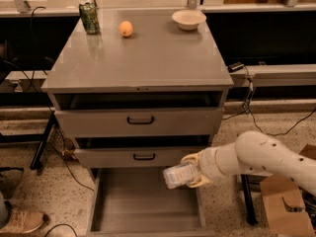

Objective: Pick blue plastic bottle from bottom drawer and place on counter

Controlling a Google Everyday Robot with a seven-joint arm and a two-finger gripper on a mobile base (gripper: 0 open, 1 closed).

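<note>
While they hang over the right side of the open bottom drawer [140, 199], jaws are closed tight around the bottle [177, 176], held sideways.

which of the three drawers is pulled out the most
The bottom drawer: its grey floor shows, while the top drawer and middle drawer are barely out. The gripper holds the bottle above it.

Pincer [193, 170], over the right side of the bottom drawer [143, 199], clasps the blue plastic bottle [176, 176]. The bottle's right end is hidden in the grip, so we cannot place the cap. The lower edge cuts the drawer front. The arm [266, 157] runs off right.
</note>
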